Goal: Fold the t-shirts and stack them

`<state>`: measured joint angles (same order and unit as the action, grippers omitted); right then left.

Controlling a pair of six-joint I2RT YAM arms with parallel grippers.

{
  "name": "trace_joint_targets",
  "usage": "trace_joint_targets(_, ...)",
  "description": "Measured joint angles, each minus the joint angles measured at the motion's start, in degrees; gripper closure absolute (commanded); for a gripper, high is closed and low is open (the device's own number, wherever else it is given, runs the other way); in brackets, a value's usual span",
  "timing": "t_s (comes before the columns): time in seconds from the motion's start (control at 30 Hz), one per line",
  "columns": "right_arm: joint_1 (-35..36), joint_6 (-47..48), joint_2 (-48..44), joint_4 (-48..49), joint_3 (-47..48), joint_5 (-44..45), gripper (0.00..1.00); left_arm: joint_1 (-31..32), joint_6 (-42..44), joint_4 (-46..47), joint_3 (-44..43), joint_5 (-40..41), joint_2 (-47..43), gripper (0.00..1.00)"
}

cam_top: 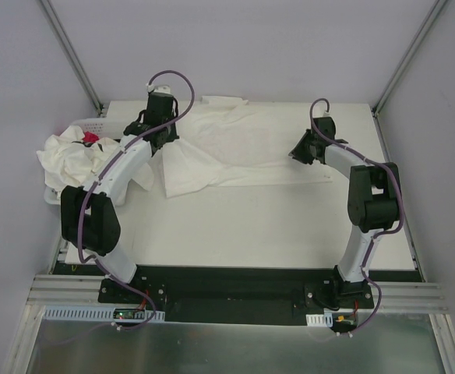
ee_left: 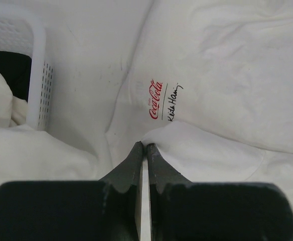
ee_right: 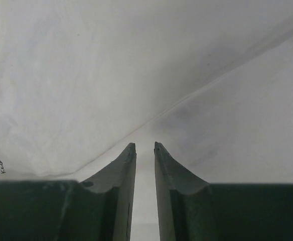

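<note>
One off-white t-shirt point(cam_top: 235, 148) lies spread, partly creased, at the back middle of the table. In the left wrist view point(ee_left: 227, 75) it shows a small red printed neck label point(ee_left: 156, 99). My left gripper point(cam_top: 164, 139) is at the shirt's left edge; its jaws point(ee_left: 145, 145) are shut on a raised fold of the fabric. My right gripper point(cam_top: 296, 154) is at the shirt's right edge. Its jaws point(ee_right: 144, 145) stand a narrow gap apart above the shirt point(ee_right: 86, 75), near a hem line, and hold nothing. More crumpled t-shirts point(cam_top: 72, 160) are heaped at the left.
A white perforated basket point(cam_top: 83, 123) stands at the table's left edge under the heap; its wall shows in the left wrist view point(ee_left: 38, 75). A bit of red cloth shows in the heap. Bare white table point(cam_top: 251, 226) stretches in front of the shirt. Grey enclosure walls stand around.
</note>
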<state>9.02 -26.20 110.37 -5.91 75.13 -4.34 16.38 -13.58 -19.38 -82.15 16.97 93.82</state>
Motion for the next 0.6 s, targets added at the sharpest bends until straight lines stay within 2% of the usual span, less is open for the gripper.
trace_joint_targets(0.6, -1.7, -0.2, -0.2, 0.6, -2.8, -0.9, 0.78, 0.0, 3.1, 0.2, -10.6, -1.5, 9.2, 1.0)
